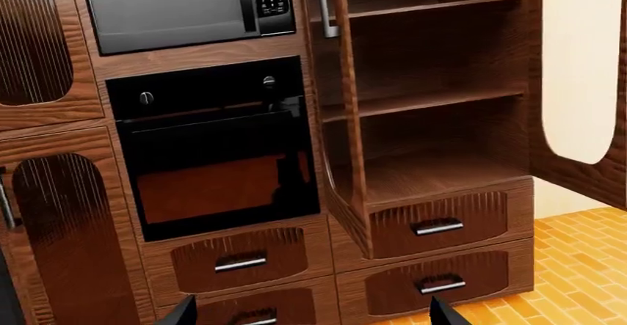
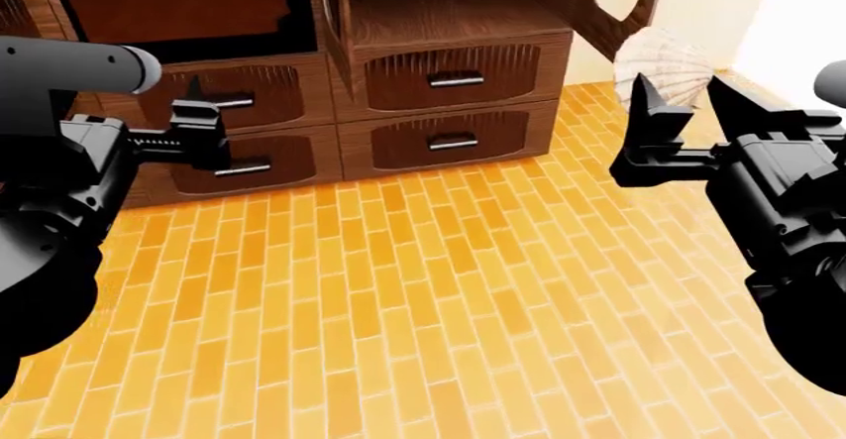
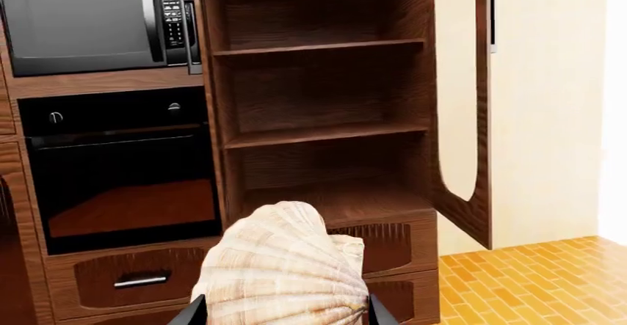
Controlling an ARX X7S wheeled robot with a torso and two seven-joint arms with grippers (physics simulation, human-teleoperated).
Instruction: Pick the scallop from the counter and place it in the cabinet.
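The scallop [image 3: 279, 266], a cream, ribbed shell, sits between the fingers of my right gripper [image 3: 286, 312], which is shut on it. In the head view the scallop [image 2: 665, 62] shows above the right gripper [image 2: 681, 97], held in the air in front of the cabinet and to its right. The cabinet [image 3: 324, 127] is dark wood with its doors open, bare plank shelves and two lower drawers [image 2: 450, 82]. It also shows in the left wrist view [image 1: 431, 171]. My left gripper [image 1: 311, 312] is open and empty, facing the drawers under the oven. The counter is out of view.
A microwave [image 1: 181, 6] and a black oven [image 1: 216, 149] are built in beside the cabinet. The cabinet's right door [image 3: 460, 119] swings out towards me. An orange brick floor [image 2: 423, 290] lies between me and the cabinet. A cream wall [image 3: 548, 119] is at the right.
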